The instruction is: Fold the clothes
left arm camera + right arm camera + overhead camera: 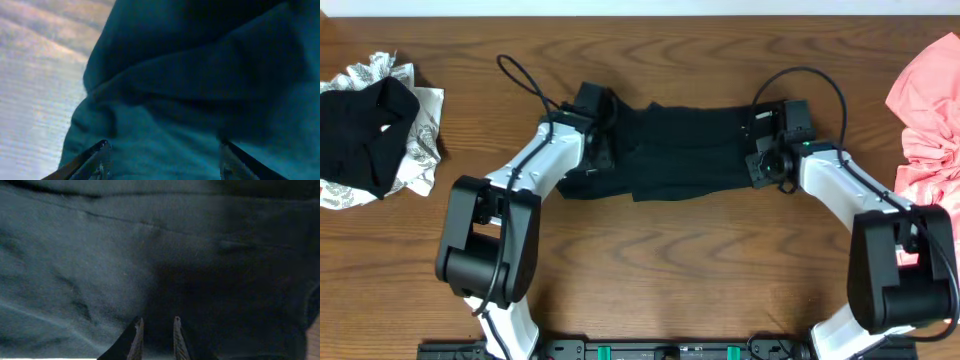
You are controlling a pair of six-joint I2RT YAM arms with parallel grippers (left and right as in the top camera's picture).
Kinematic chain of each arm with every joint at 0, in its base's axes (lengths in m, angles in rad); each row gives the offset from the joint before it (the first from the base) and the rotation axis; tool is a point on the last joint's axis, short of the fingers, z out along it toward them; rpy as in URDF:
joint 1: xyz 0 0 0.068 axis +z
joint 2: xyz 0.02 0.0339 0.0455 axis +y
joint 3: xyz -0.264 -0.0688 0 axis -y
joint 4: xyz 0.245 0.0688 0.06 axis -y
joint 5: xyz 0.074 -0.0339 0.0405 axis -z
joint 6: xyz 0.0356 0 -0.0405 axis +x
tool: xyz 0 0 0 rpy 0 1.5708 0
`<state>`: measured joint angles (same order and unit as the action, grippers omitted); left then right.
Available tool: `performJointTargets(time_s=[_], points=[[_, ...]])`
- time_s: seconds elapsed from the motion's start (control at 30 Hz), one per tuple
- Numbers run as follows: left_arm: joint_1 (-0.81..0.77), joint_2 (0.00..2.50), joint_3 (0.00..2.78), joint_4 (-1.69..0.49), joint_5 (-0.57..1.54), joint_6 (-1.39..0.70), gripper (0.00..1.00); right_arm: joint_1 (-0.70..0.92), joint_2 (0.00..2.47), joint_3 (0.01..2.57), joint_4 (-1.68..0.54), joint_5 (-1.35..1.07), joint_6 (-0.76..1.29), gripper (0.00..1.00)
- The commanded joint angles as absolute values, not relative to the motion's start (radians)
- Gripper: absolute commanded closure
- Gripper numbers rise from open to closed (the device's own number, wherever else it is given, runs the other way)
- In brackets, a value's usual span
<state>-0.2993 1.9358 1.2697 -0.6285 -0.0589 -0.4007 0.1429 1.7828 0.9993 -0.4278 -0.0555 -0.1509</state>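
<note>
**Q:** Where does the black shirt (670,150) lie relative to the fingers?

**A:** It lies mid-table (670,260), stretched left to right between both arms. The left gripper (164,150) sits at its left end with fingers (102,150) spread wide and cloth bunched just beyond the tips. The right gripper (157,330) sits at its right end with fingers nearly together — whether a fold is pinched in the slit cannot be told.

**Q:** And its appearance?

**A:** Plain black, a broad creased band — rumpled at the left, with one seam crossing the right.
</note>
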Motion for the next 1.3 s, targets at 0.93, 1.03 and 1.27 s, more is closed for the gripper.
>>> performJointTargets(time_s=[0.93, 1.03, 1.27], points=[[-0.291, 1.942, 1.151, -0.782, -0.025, -0.414, 0.46, 0.103, 1.818, 0.998, -0.623, -0.001, -0.004, 0.8], [-0.291, 1.942, 1.15, -0.833, -0.017, -0.413, 0.46, 0.103, 1.818, 0.998, -0.657, 0.0, 0.008, 0.77], [-0.291, 1.941, 1.15, -0.933, 0.019, -0.413, 0.46, 0.104, 1.817, 0.999, -0.714, 0.0, 0.03, 0.68]])
